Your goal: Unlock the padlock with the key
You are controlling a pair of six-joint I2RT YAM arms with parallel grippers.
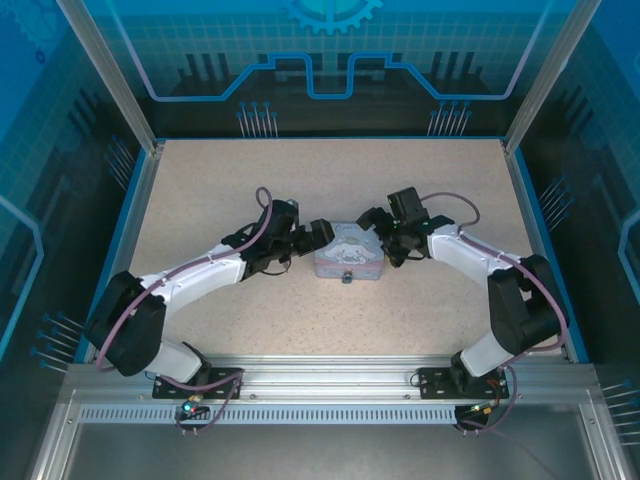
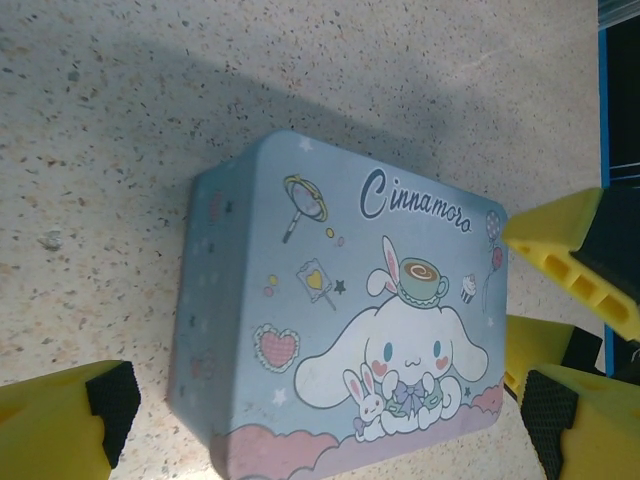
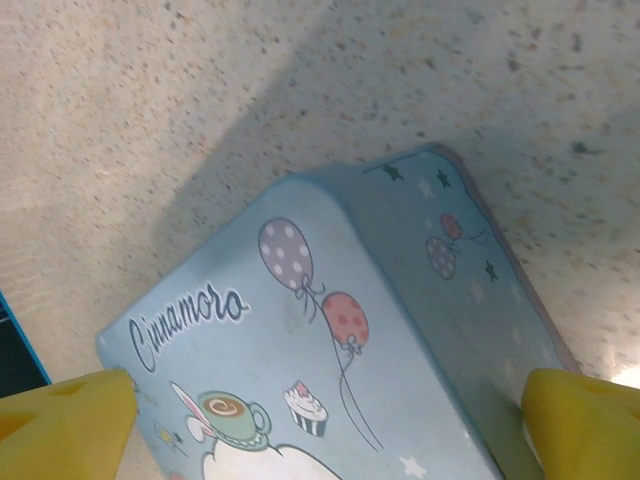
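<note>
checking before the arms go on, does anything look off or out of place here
Nothing stands out. The tin lies flat and undented, with the left gripper and the right gripper open at its two ends and the small dark padlock at its near side.

A pale blue tin [image 1: 348,250] printed with a white cartoon animal, balloons and the word "Cinnamoro" lies flat near the middle of the speckled beige counter [image 1: 330,185], enclosed by blue walls [image 1: 200,60].

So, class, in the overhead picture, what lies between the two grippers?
The pale blue tin lies between the left gripper and the right gripper in the overhead view, a small dark padlock at its near side.
</note>
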